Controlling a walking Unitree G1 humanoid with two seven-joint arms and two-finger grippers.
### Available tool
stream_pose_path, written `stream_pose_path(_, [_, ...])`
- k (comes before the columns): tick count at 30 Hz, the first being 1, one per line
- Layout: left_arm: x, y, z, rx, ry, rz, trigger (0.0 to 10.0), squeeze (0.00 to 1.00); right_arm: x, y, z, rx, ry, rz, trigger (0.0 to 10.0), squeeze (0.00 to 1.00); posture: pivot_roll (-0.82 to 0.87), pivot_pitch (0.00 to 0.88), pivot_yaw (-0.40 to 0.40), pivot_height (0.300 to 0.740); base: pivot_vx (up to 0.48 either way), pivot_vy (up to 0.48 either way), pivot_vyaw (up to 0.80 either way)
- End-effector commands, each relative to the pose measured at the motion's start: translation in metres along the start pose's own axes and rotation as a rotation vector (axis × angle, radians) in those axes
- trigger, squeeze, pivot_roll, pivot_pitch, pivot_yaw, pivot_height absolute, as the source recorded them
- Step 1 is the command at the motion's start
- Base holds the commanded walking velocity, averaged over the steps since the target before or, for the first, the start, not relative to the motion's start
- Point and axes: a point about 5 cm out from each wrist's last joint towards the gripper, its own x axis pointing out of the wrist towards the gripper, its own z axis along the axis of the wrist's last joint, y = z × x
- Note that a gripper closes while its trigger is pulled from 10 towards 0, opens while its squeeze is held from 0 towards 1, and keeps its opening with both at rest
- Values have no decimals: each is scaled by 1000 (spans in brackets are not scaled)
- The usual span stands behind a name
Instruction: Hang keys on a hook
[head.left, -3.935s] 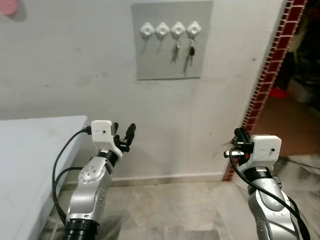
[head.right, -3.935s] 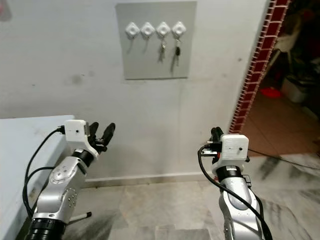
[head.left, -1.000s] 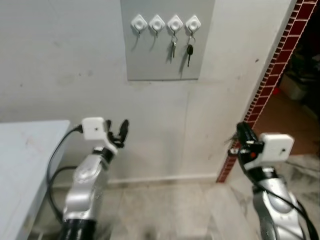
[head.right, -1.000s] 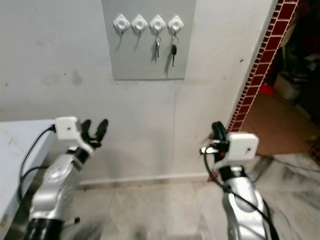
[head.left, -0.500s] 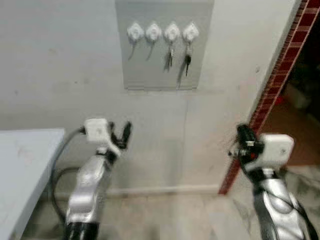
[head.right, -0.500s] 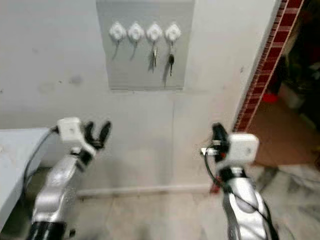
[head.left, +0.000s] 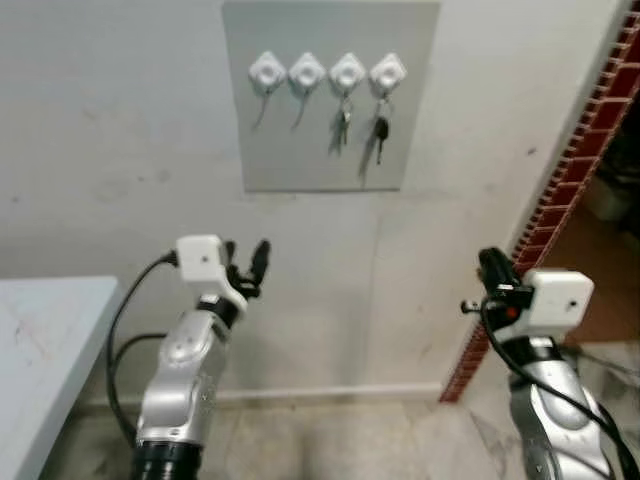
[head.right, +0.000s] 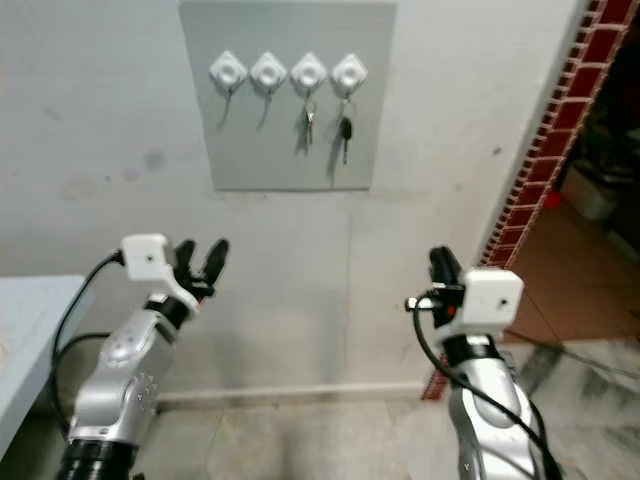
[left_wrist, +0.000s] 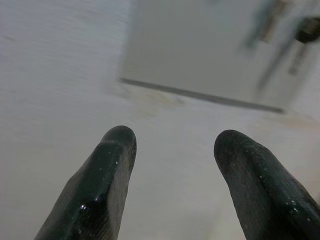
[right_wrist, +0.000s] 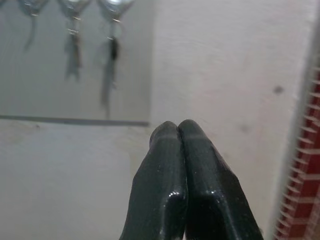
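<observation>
1. Grey panel (head.left: 330, 95) on the white wall (head.left: 120, 150), carrying four white diamond-shaped hooks in one row: first hook (head.left: 266, 72), second hook (head.left: 307, 72), third hook (head.left: 347, 72), fourth hook (head.left: 388, 72), counted from the robot's left.
2. Keys counted: two sets. A silver key (head.left: 343, 112) hangs from the third hook; a black-headed key (head.left: 381, 130) hangs from the fourth hook. The first and second hooks carry no key; thin shadows fall below them on the panel.
3. Left gripper (head.left: 245, 270): raised in front of the wall, below the panel and toward its left edge. Two black fingers (left_wrist: 102, 195) spread wide apart, bare wall visible between them in the left wrist view. Holds nothing, touches nothing.
4. Right gripper (head.left: 492, 268): raised to about the same height, below and to the right of the panel, near the red brick edging (head.left: 570, 180). In the right wrist view its two fingertips (right_wrist: 167, 165) are pressed flat together with no gap. No key can be seen between them; a small metal stub projects sideways near the finger base in the left eye view, what it is cannot be told.
5. Other items: one white table (head.left: 40, 340) at the robot's left, its corner beside the left arm; tiled floor (head.left: 330, 445) below the wall.
</observation>
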Motion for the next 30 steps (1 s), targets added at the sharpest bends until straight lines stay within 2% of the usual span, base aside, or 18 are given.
stream_pose_path(1, [-2, 9, 3, 6, -2, 24, 10000, 0, 2, 8, 3, 23, -14, 24, 10000, 0, -12, 14, -3, 740, 289, 251, 0])
stream_pose_path(17, [-3, 6, 0, -10, 2, 25, 10000, 0, 3, 9, 2, 21, -11, 36, 10000, 0, -11, 9, -9, 740, 272, 298, 0])
stream_pose_path(22, [-2, 6, 1, 21, 2, 22, 10000, 0, 4, 9, 3, 20, -13, 36, 10000, 0, -11, 9, -9, 740, 272, 296, 0])
stream_pose_path(25, [-1, 5, 2, 69, 4, 16, 10000, 0, 4, 9, 3, 21, -14, 35, 10000, 0, -11, 10, -7, 740, 345, 0, 0])
stream_pose_path(30, [-2, 4, 2, 39, -4, 13, 10000, 0, 3, 9, 2, 20, -12, 33, 10000, 0, -12, 13, -4, 740, 360, 0, 0])
